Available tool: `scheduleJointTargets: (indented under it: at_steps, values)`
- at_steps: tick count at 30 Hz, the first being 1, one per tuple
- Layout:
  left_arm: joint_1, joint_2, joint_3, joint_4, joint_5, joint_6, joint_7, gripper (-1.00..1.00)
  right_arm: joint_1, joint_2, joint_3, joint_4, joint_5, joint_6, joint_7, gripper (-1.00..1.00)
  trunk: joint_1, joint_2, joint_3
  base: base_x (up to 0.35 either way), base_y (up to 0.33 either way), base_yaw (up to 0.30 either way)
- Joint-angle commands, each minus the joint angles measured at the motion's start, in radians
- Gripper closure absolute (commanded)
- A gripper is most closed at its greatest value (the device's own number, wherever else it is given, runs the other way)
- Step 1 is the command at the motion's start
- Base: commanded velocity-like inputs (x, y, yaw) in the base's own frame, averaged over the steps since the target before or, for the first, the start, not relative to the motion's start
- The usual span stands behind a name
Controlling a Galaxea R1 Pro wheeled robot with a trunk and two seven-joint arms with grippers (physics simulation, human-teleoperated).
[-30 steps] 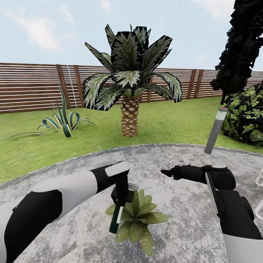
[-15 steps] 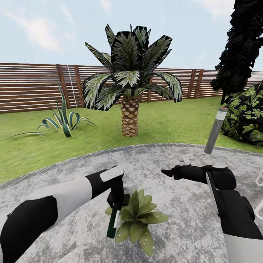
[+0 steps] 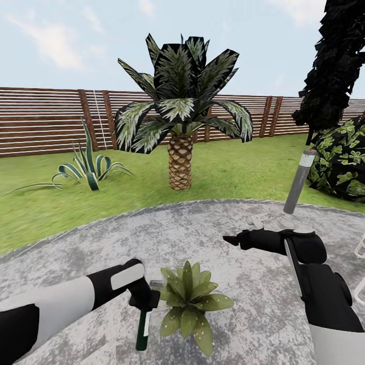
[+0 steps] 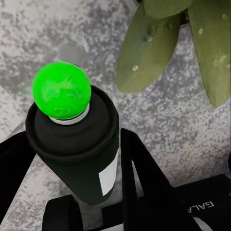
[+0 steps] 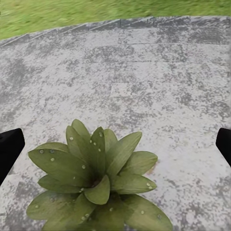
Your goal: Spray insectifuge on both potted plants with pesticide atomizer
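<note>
Head view: the left gripper is clenched on the atomizer, whose dark green body hangs below the fingers, tilted slightly, just beside the left edge of a potted plant. The plant stands on the grey paving; its leaves carry pale droplets. A small pale object juts from the gripper towards the plant; what it is cannot be told.

Left wrist view: the atomizer sits between the two black fingers, which press its sides. Its tip is a bright green ball above a pale collar; a white label patch shows on the body, with no writing legible. On the gripper's housing the letters "GALA" can be read, the rest cut off. Droplet-specked leaves lie near the bottle, apart from it.

Right gripper: held over the paving beyond the plant, well apart from the atomizer. In the right wrist view its dark fingertips stand wide at both edges, released and grasping nothing, with the plant between them farther off.

Background: palm, lawn, slat fence, grey post.
</note>
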Motion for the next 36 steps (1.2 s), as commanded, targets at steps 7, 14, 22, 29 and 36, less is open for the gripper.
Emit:
scheduleJointTargets:
  at_steps: [7, 14, 22, 29, 36]
  values:
    - [0.14, 0.028, 0.0, -0.004, -0.229, -0.238, -0.209, 1.0, 0.001, 0.0, 0.002, -0.001, 0.009, 0.003, 0.009, -1.0, 0.0, -0.001, -0.001, 0.0, 0.0, 0.0]
    - [0.175, 0.051, -0.001, -0.004, -0.266, -0.311, -0.26, 1.0, 0.001, 0.001, 0.003, -0.001, 0.008, 0.003, 0.008, -1.0, 0.0, -0.001, -0.001, 0.0, 0.121, -0.176]
    - [0.177, 0.07, -0.002, -0.023, -0.267, -0.328, -0.277, 1.0, 0.001, 0.001, 0.003, 0.0, 0.011, 0.003, -0.027, -1.0, 0.0, -0.001, -0.001, 0.0, 0.284, -0.274]
    - [0.177, 0.118, 0.001, -0.192, -0.275, -0.333, -0.256, 1.0, 0.0, 0.001, 0.003, 0.001, 0.01, 0.003, -0.083, -1.0, 0.0, -0.001, -0.001, 0.0, 0.296, -0.278]
    - [0.176, 0.177, 0.027, -0.466, -0.286, -0.329, 0.037, 1.0, 0.0, 0.001, 0.003, 0.001, 0.008, 0.003, -0.085, -1.0, 0.0, -0.001, -0.001, 0.0, 0.302, -0.275]
